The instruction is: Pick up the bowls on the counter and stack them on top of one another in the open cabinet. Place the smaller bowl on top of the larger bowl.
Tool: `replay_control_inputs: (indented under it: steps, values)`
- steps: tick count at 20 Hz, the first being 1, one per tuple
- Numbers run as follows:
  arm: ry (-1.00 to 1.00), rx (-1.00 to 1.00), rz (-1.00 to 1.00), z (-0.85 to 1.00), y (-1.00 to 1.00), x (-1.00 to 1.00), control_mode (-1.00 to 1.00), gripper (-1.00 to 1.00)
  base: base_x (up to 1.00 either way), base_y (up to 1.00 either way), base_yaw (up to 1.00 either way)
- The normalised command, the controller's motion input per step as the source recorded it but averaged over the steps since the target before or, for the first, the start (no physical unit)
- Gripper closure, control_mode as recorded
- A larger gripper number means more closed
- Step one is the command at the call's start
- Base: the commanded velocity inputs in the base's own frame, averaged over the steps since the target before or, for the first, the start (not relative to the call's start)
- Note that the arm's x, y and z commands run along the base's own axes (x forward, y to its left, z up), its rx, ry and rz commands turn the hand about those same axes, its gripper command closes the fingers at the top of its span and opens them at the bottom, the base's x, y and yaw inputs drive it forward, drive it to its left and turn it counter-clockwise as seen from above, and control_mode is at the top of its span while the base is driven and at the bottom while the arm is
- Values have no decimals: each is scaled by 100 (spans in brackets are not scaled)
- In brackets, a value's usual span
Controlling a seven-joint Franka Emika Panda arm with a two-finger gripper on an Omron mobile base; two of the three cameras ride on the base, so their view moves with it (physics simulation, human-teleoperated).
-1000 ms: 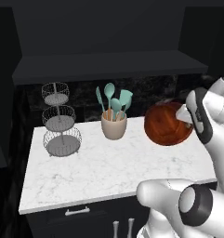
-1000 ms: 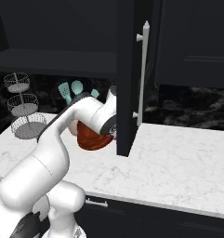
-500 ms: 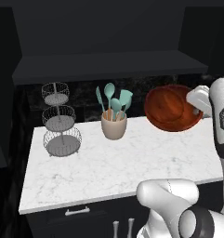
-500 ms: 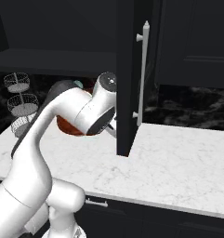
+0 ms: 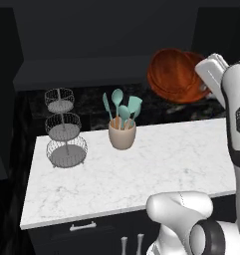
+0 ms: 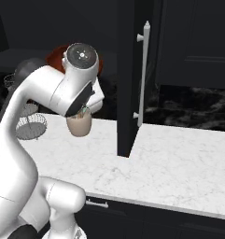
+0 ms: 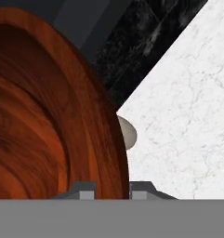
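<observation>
My gripper [image 7: 108, 191] is shut on the rim of the larger bowl [image 7: 43, 116], a wide glossy reddish-brown bowl. In the left base view the bowl [image 5: 172, 74] hangs tipped on its edge, high above the counter [image 5: 156, 159], at the right of the open cabinet [image 5: 81, 67] and about level with its dark shelf. My gripper [image 5: 203, 83] holds the bowl's right rim. The right base view has the bowl [image 6: 57, 55] peeking out behind my arm. The smaller bowl is nested inside the larger one.
A beige utensil cup [image 5: 122, 135] with teal spatulas stands at the counter's back middle, and a three-tier wire basket stand [image 5: 65, 129] is at its left. The cabinet's open black door [image 6: 129, 74] juts out to the right of my arm.
The arm has risen with the bowl, from just above the counter beside the cup up to the height of the cabinet shelf.
</observation>
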Motion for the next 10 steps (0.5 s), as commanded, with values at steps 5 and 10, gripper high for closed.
replay_control_inputs:
  steps: [5, 10]
  values:
    - [-4, 31, -28, 65, 10, 50, -100, 100, 0, 0, 0]
    - [2, 8, -22, 8, 35, 99, -100, 100, 0, 0, 0]
